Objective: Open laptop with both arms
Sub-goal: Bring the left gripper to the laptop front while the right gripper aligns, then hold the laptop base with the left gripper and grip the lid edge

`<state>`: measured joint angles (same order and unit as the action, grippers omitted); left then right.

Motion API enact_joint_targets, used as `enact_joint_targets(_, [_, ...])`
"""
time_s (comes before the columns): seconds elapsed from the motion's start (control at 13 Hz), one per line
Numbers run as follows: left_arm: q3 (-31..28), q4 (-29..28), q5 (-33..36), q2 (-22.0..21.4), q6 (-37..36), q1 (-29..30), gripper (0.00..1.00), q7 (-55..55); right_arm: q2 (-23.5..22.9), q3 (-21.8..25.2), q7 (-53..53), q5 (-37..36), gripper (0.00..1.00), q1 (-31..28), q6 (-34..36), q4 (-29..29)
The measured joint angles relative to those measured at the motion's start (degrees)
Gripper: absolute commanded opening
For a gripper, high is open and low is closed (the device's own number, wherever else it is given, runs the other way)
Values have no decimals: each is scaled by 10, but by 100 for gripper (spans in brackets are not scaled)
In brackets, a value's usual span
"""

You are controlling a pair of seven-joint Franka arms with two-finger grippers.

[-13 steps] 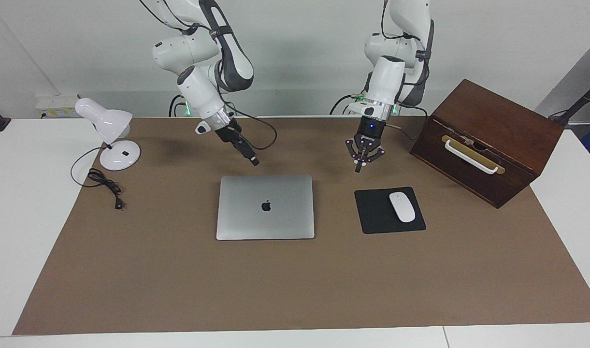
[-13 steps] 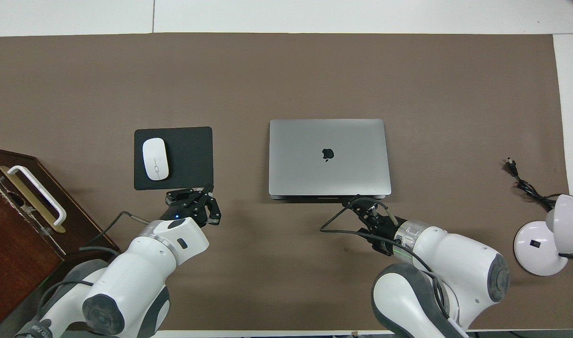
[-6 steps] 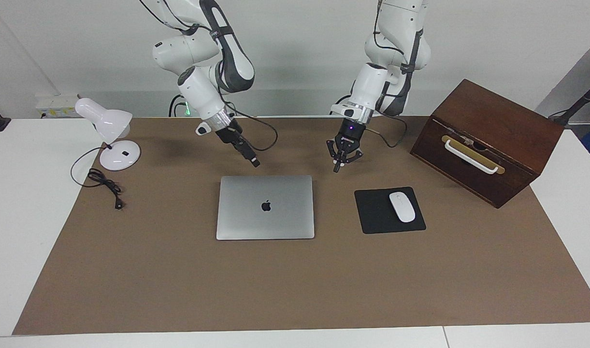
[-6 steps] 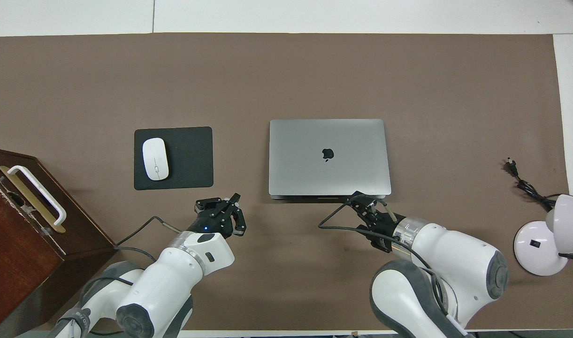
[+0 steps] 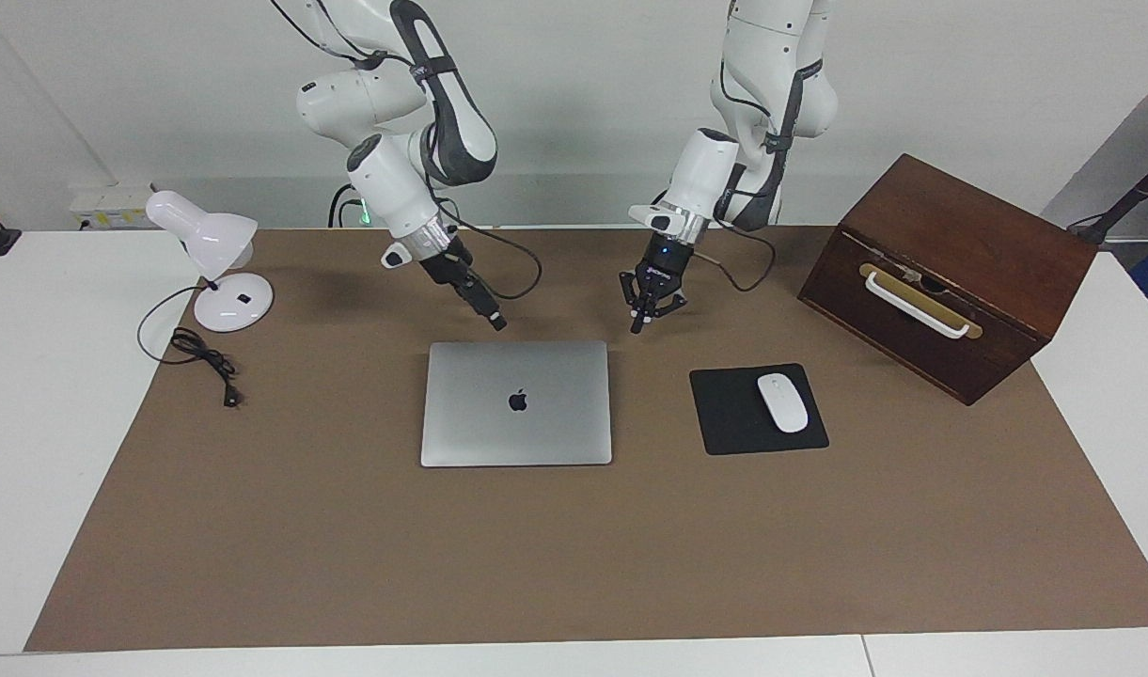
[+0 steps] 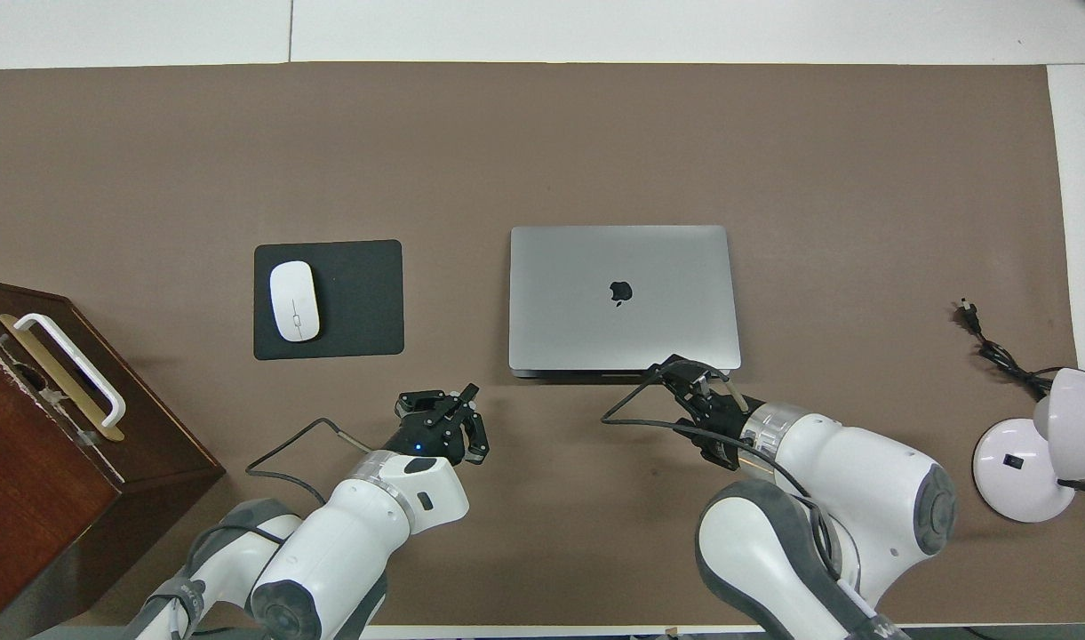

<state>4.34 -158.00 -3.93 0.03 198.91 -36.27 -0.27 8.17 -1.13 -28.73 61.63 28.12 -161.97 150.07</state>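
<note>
The laptop (image 5: pixel 515 402) (image 6: pixel 622 298) lies closed and flat on the brown mat, logo up. My right gripper (image 5: pixel 496 322) (image 6: pixel 675 366) is open and empty. It slants down just over the laptop's edge nearer to the robots, a little above it. My left gripper (image 5: pixel 637 327) (image 6: pixel 458 404) looks shut and empty. It hangs over bare mat off the laptop's corner at the left arm's end, not touching the laptop.
A black mouse pad (image 5: pixel 733 428) (image 6: pixel 355 298) with a white mouse (image 5: pixel 781 402) (image 6: pixel 293 300) lies beside the laptop. A brown wooden box (image 5: pixel 950 273) (image 6: pixel 53 436) stands at the left arm's end. A white desk lamp (image 5: pixel 212 263) (image 6: pixel 1040 444) and its cable (image 5: pixel 202 357) are at the right arm's end.
My left gripper has swung from beside the mouse pad toward the laptop. My right gripper has shifted slightly closer to the laptop's near edge. The laptop has not moved.
</note>
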Motion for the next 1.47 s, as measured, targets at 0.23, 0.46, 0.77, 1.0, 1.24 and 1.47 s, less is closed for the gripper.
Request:
enact_joint_targets(0.23, [0,8,-16,21,4,-20,0,-1,-8,2,9,0,100,-2,-1,-2])
enact_joint_targets(0.46, [-1,38,-24,51,5,-28,0,-1,-11,2,12,0,100,-7,-1,-6])
enact_joint_targets(0.77, [-1,67,-38,79,5,-40,0,-1,-12,2,16,0,100,-8,-7,-8])
enact_joint_targets(1.0, [-1,81,-39,89,6,-40,0,-1,-13,2,21,0,100,-8,-14,-8])
enact_joint_targets(1.24, [-1,95,-39,100,6,-40,0,-1,-13,2,21,0,100,-8,-14,-8])
enact_joint_targets(1.47, [-1,109,-39,109,6,-40,0,-1,-13,2,21,0,100,-8,-14,-8])
